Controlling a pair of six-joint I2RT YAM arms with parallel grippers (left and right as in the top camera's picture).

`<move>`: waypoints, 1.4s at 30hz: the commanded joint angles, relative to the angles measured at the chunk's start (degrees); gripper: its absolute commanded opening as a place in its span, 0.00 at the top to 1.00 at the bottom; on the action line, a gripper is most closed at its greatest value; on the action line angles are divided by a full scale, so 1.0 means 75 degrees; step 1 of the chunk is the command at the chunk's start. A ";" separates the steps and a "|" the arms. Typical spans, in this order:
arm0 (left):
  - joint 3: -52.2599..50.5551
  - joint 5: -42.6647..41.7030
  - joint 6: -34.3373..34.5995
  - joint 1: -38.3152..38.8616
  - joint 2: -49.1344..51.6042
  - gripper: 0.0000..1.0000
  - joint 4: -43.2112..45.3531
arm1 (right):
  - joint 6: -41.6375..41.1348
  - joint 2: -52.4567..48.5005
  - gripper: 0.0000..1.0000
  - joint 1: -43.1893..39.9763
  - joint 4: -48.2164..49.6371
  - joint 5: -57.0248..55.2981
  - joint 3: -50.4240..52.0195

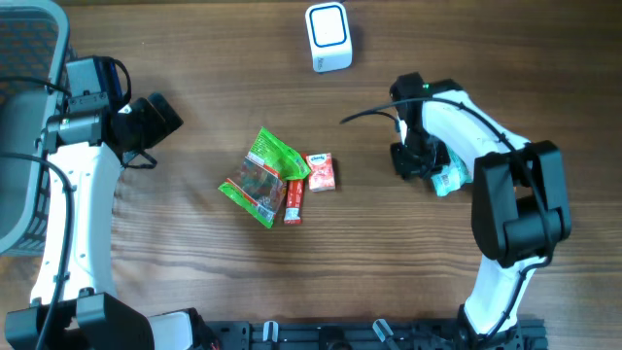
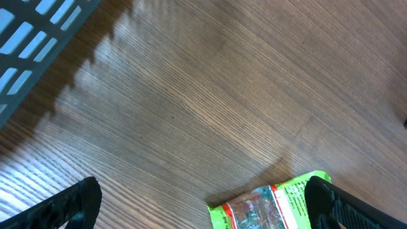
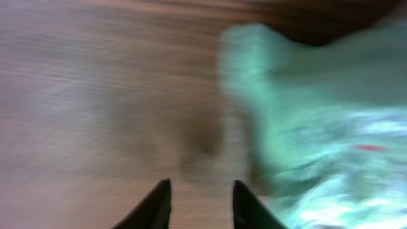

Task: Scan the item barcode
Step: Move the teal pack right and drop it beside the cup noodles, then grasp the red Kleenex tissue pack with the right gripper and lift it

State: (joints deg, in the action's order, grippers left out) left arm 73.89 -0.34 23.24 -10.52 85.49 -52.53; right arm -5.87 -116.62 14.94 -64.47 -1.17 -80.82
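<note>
Mint-green pouch [image 1: 449, 181] lies on bench [image 1: 194, 58] just beside right gripper [image 3: 202, 205], jaws narrowly parted, empty. Left gripper [image 1: 154, 119] wide, well apart. We judge pouch light, soft, crinkly; we'd pinch outer edge.

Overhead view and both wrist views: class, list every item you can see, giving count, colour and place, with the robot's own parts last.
table: one, brown wood, under everything
scanner: one, white, top centre
basket: one, grey, left edge
green packet: one, green with red, centre
stick sachet: one, red, against the green packet's right side
small packet: one, red and pink, just right of the green packet
pale packet: one, pale green and white, beside the right pincer
left pincer: one, black, open, empty, left of the green packet
right pincer: one, black, open, nothing between its tips
</note>
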 commanded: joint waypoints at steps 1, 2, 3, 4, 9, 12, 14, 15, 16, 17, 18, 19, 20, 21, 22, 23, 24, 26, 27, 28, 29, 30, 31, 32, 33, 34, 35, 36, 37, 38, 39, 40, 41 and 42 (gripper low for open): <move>0.0050 -0.0032 -0.0064 -0.0032 -0.0041 0.00 0.0026 | 0.0644 0.0137 0.57 0.0306 0.0093 0.3599 -0.0796; 0.0050 -0.0032 -0.0064 -0.0032 -0.0041 0.00 0.0026 | 0.0635 0.0137 0.55 0.0393 0.0245 0.4045 -0.0796; 0.0050 -0.0032 -0.0064 -0.0032 -0.0041 0.00 0.0026 | 0.0458 0.0134 0.54 0.0621 0.0595 0.4421 -0.0764; 0.0050 -0.0032 -0.0064 -0.0032 -0.0041 0.00 0.0026 | 0.0271 0.0134 0.53 0.0761 0.0720 0.4377 -0.0761; 0.0050 -0.0032 -0.0064 -0.0032 -0.0041 0.00 0.0026 | -0.1294 0.0119 0.48 0.1708 0.1440 0.2559 -0.0420; 0.0050 -0.0032 -0.0064 -0.0032 -0.0041 0.00 0.0026 | -0.1510 0.0114 0.53 0.1941 0.2063 0.2492 -0.0111; 0.0050 -0.0032 -0.0064 -0.0032 -0.0041 0.00 0.0026 | -0.1649 0.0111 0.56 0.1950 0.2498 0.2465 0.0082; 0.0050 -0.0032 -0.0064 -0.0032 -0.0041 0.00 0.0026 | -0.1652 0.0108 0.57 0.1950 0.2538 0.2465 0.0087; 0.0050 -0.0032 -0.0064 -0.0032 -0.0041 0.00 0.0026 | -0.1652 0.0105 0.59 0.1950 0.2544 0.2465 0.0087; 0.0050 -0.0032 -0.0064 -0.0035 -0.0041 0.00 0.0026 | -0.1649 0.0105 0.61 0.1950 0.2532 0.2468 0.0087; 0.0050 -0.0032 -0.0064 -0.0035 -0.0041 0.00 0.0026 | -0.1655 0.0105 0.62 0.1950 0.2518 0.2465 0.0090; 0.0050 -0.0032 -0.0064 -0.0032 -0.0041 0.00 0.0026 | -0.1728 0.0105 0.61 0.1950 0.2515 0.2465 0.0093; 0.0050 -0.0032 -0.0064 -0.0032 -0.0041 0.00 0.0026 | -0.1897 0.0105 0.61 0.1950 0.2535 0.2363 0.0093; 0.0050 -0.0032 -0.0064 -0.0032 -0.0041 0.00 0.0026 | -0.1988 0.0099 0.62 0.1950 0.2582 0.2232 0.0093; 0.0050 -0.0032 -0.0064 -0.0035 -0.0041 0.00 0.0026 | -0.2049 0.0099 0.62 0.1950 0.2611 0.2116 0.0093; 0.0050 -0.0032 -0.0064 -0.0032 -0.0041 0.00 0.0026 | -0.2049 0.0096 0.66 0.1950 0.2655 0.2122 0.0093; 0.0050 -0.0032 -0.0064 -0.0032 -0.0041 0.00 0.0026 | -0.2046 0.0096 0.70 0.1950 0.2661 0.2116 0.0093; 0.0050 -0.0032 -0.0064 -0.0032 -0.0041 0.00 0.0026 | -0.2052 0.0076 0.71 0.1953 0.2661 0.2101 0.0093; 0.0050 -0.0032 -0.0064 -0.0032 -0.0041 0.00 0.0026 | -0.2101 0.0076 0.71 0.1958 0.2658 0.2098 0.0093; 0.0050 -0.0032 -0.0064 -0.0032 -0.0041 0.00 0.0026 | -0.2113 0.0061 0.69 0.1967 0.2658 0.2101 0.0093; 0.0050 -0.0032 -0.0064 -0.0032 -0.0041 0.00 0.0026 | -0.2241 0.0035 0.66 0.1985 0.2652 0.2101 0.0093; 0.0050 -0.0032 -0.0064 -0.0032 -0.0041 0.00 0.0026 | -0.2314 -0.0020 0.64 0.1999 0.2652 0.2104 0.0093; 0.0050 -0.0032 -0.0064 -0.0032 -0.0041 0.00 0.0026 | -0.2442 -0.0067 0.64 0.2017 0.2649 0.2101 0.0093; 0.0050 -0.0032 -0.0064 -0.0032 -0.0041 0.00 0.0026 | -0.2445 -0.0122 0.64 0.2052 0.2652 0.2159 0.0093; 0.0050 -0.0032 -0.0064 -0.0032 -0.0041 0.00 0.0026 | -0.2445 -0.0189 0.66 0.2104 0.2649 0.2159 0.0093; 0.0050 -0.0032 -0.0064 -0.0032 -0.0041 0.00 0.0026 | -0.2439 -0.0245 0.70 0.2154 0.2649 0.2157 0.0093; 0.0050 -0.0032 -0.0064 -0.0032 -0.0041 0.00 0.0026 | -0.2448 -0.0283 0.72 0.2212 0.2649 0.2159 0.0093; 0.0050 -0.0032 -0.0064 -0.0035 -0.0041 0.00 0.0026 | -0.2480 -0.0309 0.73 0.2261 0.2655 0.2154 0.0093; 0.0050 -0.0032 -0.0064 -0.0032 -0.0041 0.00 0.0026 | -0.2579 -0.0309 0.74 0.2273 0.2655 0.2154 0.0093; 0.0050 -0.0032 -0.0064 -0.0032 -0.0041 0.00 0.0026 | -0.2637 -0.0312 0.73 0.2270 0.2652 0.2145 0.0093; 0.0050 -0.0032 -0.0064 -0.0032 -0.0041 0.00 0.0026 | -0.2643 -0.0312 0.74 0.2270 0.2655 0.2092 0.0093; 0.0050 -0.0032 -0.0064 -0.0032 -0.0041 0.00 0.0026 | -0.2649 -0.0312 0.74 0.2270 0.2655 0.2037 0.0093; 0.0050 -0.0032 -0.0064 -0.0035 -0.0041 0.00 0.0026 | -0.2652 -0.0312 0.74 0.2273 0.2649 0.2040 0.0093; 0.0050 -0.0032 -0.0064 -0.0032 -0.0041 0.00 0.0026 | -0.2684 -0.0312 0.73 0.2273 0.2634 0.2040 0.0096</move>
State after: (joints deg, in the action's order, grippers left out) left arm 73.89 -0.34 23.24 -10.52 85.49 -52.49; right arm -24.69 -117.34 31.64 -44.66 15.68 -80.68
